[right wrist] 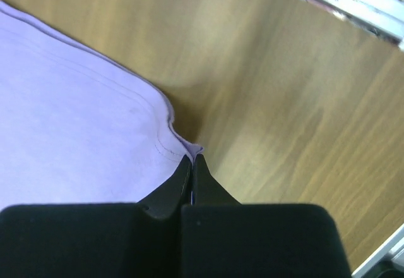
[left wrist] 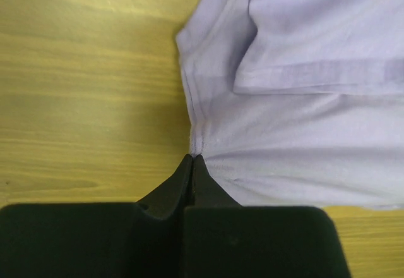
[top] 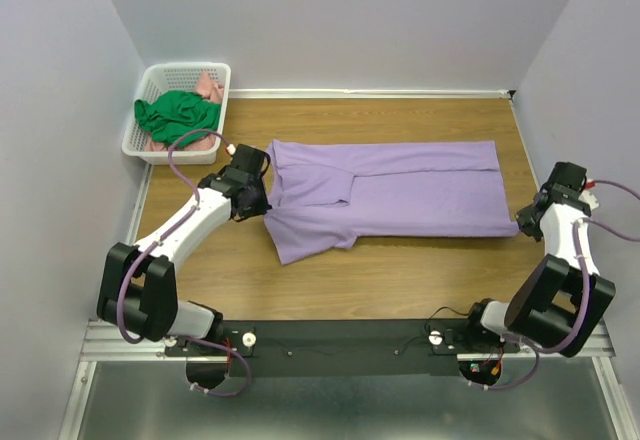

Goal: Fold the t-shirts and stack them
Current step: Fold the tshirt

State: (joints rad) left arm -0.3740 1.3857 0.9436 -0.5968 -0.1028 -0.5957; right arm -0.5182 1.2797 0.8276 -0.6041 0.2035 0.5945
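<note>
- Left pincer (left wrist: pixel 192 158) is clamped shut on the edge of the lavender t-shirt (left wrist: pixel 303 139), and the cloth puckers right at its tips.
- Right pincer (right wrist: pixel 192 158) is nipped onto the hem corner at the far end. I'd say the paired grip is there to lift and fold.
- Between the two pincers the shirt is held up off the table (top: pixel 400 280) at its near edge, soft, with a flap folded over just ahead of the left tips.
- Beyond the left pincer, a green t-shirt (top: pixel 180 115) is heaped in the basket (top: pixel 150 80).
</note>
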